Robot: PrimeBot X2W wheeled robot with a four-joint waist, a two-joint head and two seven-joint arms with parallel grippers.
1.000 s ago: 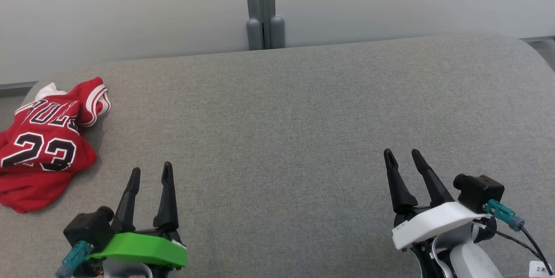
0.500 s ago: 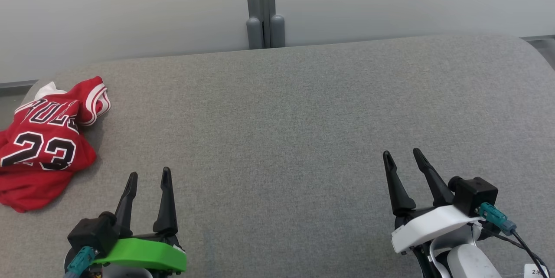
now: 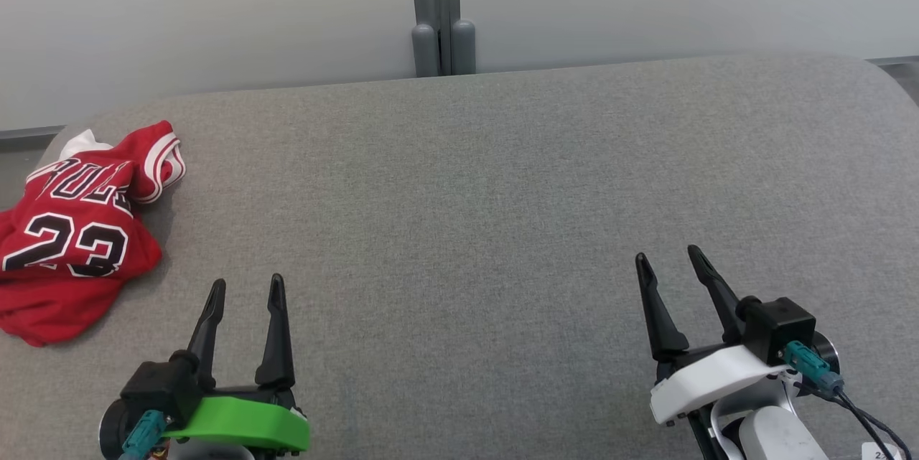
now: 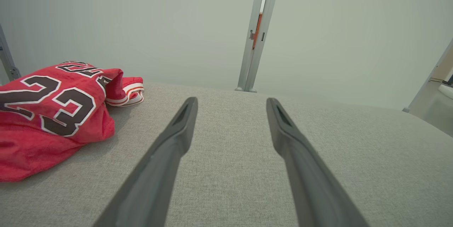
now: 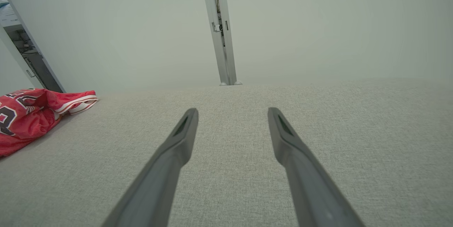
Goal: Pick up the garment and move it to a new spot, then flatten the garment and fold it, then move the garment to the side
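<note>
The garment (image 3: 75, 230) is a red jersey with a black and white "23", folded in a loose pile at the far left edge of the grey cushioned surface (image 3: 474, 187). It also appears at the left in the left wrist view (image 4: 53, 113) and right wrist view (image 5: 32, 113). My left gripper (image 3: 245, 286) stands open near the front left, a little right of and nearer than the jersey, apart from it. At the front right my right gripper (image 3: 669, 257) is open and holds nothing. Between each pair of fingers lies bare fabric.
A pale wall runs behind the surface, with a grey vertical post (image 3: 439, 8) at its middle. The surface's rounded far corners fall away at left and right. A cable (image 3: 858, 413) hangs from the right wrist camera.
Both grippers have drawn back slightly toward the bottom of the head view, their wrist cameras dropping lower. The picture has shifted a little; the jersey lies as before.
</note>
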